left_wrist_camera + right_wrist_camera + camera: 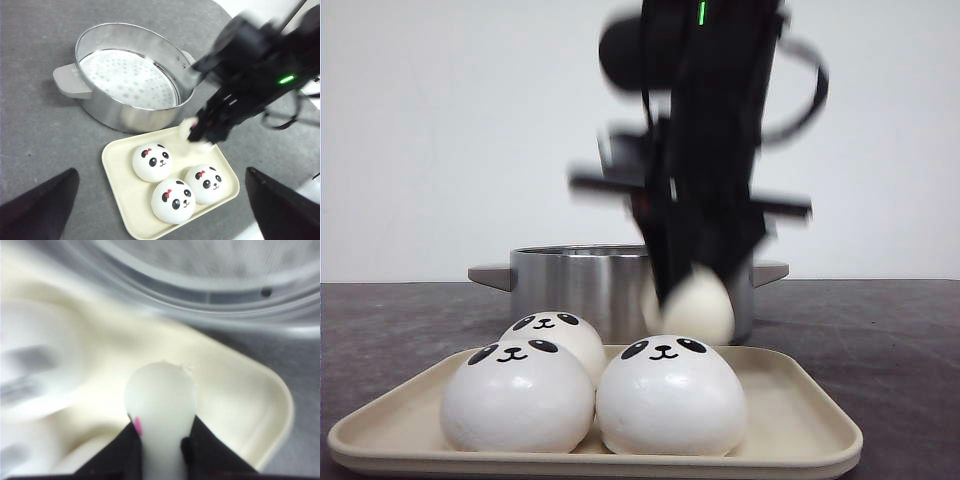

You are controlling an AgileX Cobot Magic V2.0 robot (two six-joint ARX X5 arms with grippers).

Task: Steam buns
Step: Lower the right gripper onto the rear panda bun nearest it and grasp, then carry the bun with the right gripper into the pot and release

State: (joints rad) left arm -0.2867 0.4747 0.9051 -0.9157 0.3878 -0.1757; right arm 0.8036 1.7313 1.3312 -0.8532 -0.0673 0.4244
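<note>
Clamped between the fingers of the right gripper (161,440) is one white bun (161,405), squeezed narrow where the dark pads press on its two sides; a small pink mark is seen on it near one pad. In the front view the same held bun (695,305) is seen lifted clear of the tray, hanging beneath the blurred black right arm (705,150) in front of the pot wall. The left gripper (160,210) is seen only as two dark fingertips (40,207) at the lower corners of its own wrist view, spread wide apart with nothing between them. Nearest the front camera, a cream rectangular tray (800,420) is set on the dark grey table (900,330), and three panda-faced buns are carried on it: two side by side at the front, one on the left (517,395) and one on the right (670,392), touching each other, and a third (560,335) behind them. Beyond the tray, just beside its far edge, a round steel steamer pot (570,280) with grey side handles is placed; its perforated white liner (127,77) is shown bare in the left wrist view. A plain white wall (440,120) is seen farthest back.
</note>
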